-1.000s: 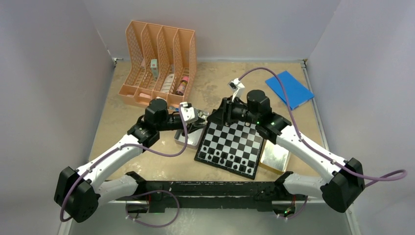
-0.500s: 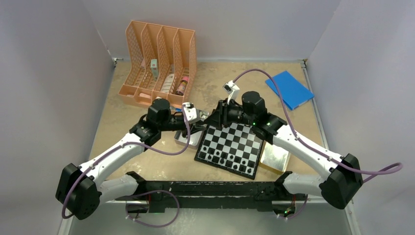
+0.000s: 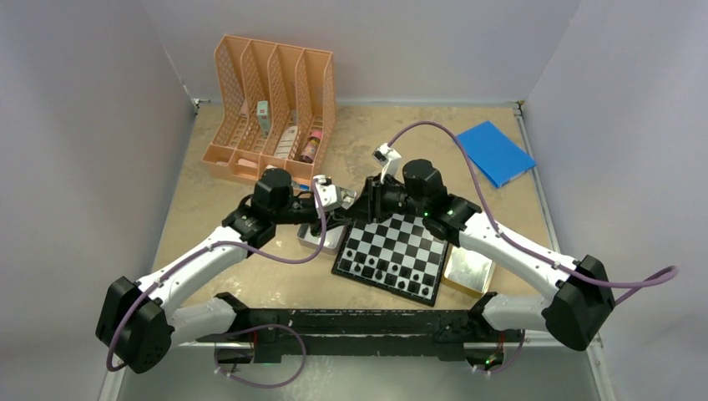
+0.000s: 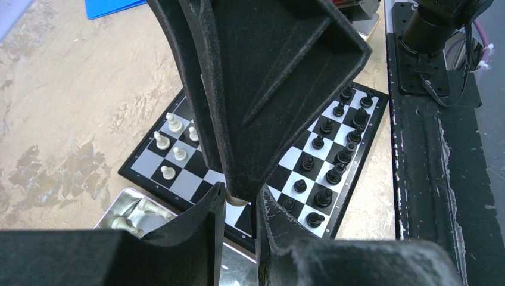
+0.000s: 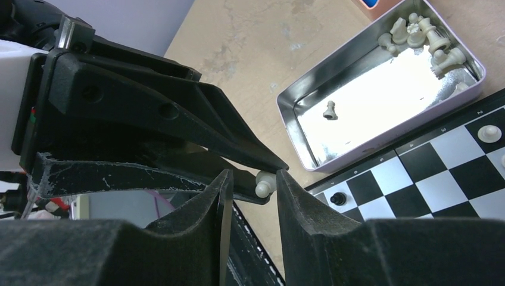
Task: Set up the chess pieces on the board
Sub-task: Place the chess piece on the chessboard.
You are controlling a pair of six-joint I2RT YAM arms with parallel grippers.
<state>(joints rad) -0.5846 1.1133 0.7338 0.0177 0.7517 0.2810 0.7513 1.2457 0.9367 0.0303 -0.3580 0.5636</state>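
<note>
The two arms meet above the far left corner of the board, which lies near the middle of the bench, turned a little askew to its edges. The left tool pinches a single pale piece at its fingertips. The right tool stands around that same piece. One of its fingers touches the piece, but whether the other has closed on it I cannot tell, because the left tool's tip fills that gap.

On the board, the black pieces fill the two rows nearest the arms' bases. A few pale pawns stand on the opposite side, toward the bench's far edge.

Just beside the board's left edge sits an open metal tin. A cluster of pale chessmen lies in one corner of it, and one more lies alone on its shiny floor. A second tin touches the board's right edge.

An orange file rack stands toward the bench's far left corner, and a blue flat pad lies toward the far right corner. Both are well apart from the board.
</note>
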